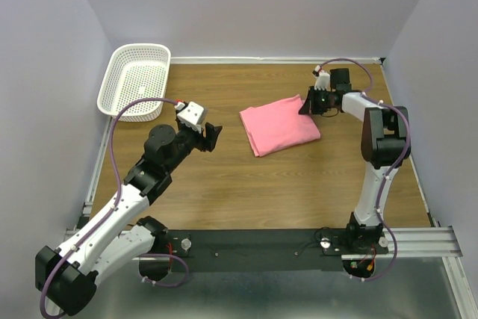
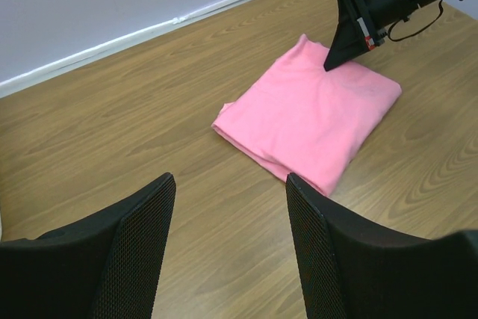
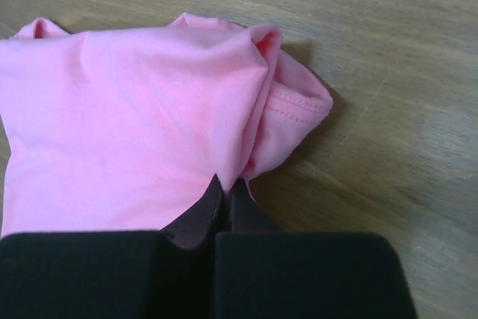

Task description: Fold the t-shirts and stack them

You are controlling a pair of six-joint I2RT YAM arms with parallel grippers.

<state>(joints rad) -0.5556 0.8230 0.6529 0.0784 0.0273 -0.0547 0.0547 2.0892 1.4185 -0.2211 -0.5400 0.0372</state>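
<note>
The folded salmon-pink t-shirt (image 1: 278,125) lies centre-right on the wooden table (image 1: 246,184). The right fingers (image 3: 205,214) are pinched tight on its upper-right hemmed corner. The left fingers (image 2: 142,237) stand wide apart at centre-left, holding nothing.

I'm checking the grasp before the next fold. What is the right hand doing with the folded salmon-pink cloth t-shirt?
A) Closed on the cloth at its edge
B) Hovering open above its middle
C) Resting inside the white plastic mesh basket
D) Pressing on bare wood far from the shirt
A: in the right wrist view the right hand has its fingers pinched together on a bunched fold at the edge of the folded salmon-pink cloth t-shirt.
</note>
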